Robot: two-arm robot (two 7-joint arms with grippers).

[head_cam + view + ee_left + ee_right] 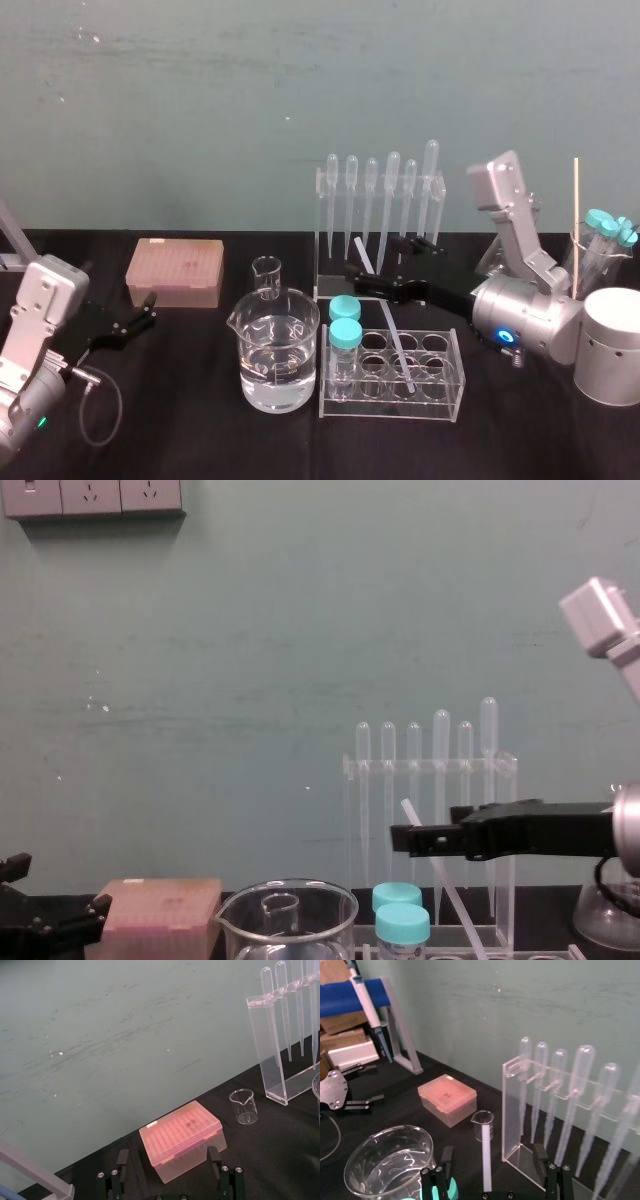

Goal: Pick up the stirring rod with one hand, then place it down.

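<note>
So the right pincer [492, 1154] was reached in from the right, hanging over the clear tube rack [455, 395], just in front of the pipette rack [325, 230]. The stirring rod [398, 350] stood tilted in that tube rack, bottom end down in one of the wells and top end leaning back toward the pipettes. In the right wrist view the rod ran right up between the two black fingers [446, 1157], but they were spread wide with a gap on both sides, so the pincer was released and only straddling it, not squeezing. The big beaker of water [278, 365] and two teal-capped tubes [346, 335] sat just left of the rod. The left pincer [167, 1157] was parked way over on the left of the black counter [180, 420], fingers apart too, pointing at the pink tip box [173, 272].
</note>
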